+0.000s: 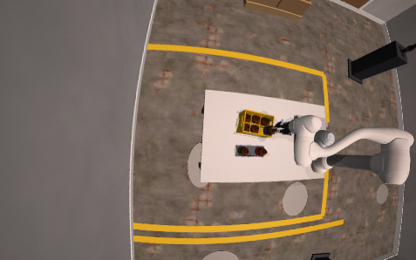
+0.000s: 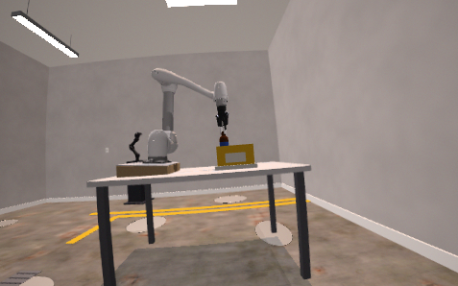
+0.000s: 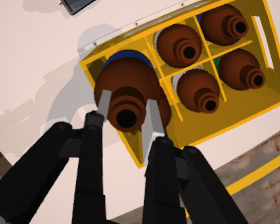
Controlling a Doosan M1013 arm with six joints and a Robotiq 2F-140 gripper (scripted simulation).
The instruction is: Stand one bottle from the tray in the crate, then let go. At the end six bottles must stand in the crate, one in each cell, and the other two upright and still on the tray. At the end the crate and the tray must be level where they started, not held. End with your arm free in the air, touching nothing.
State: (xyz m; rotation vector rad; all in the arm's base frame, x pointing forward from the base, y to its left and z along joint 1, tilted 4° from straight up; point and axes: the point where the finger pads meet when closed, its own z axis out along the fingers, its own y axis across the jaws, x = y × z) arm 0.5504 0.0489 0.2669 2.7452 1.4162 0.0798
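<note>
Beneath gripped bottle (image 3: 127,92), crate (image 3: 257,106) cell hidden
</note>
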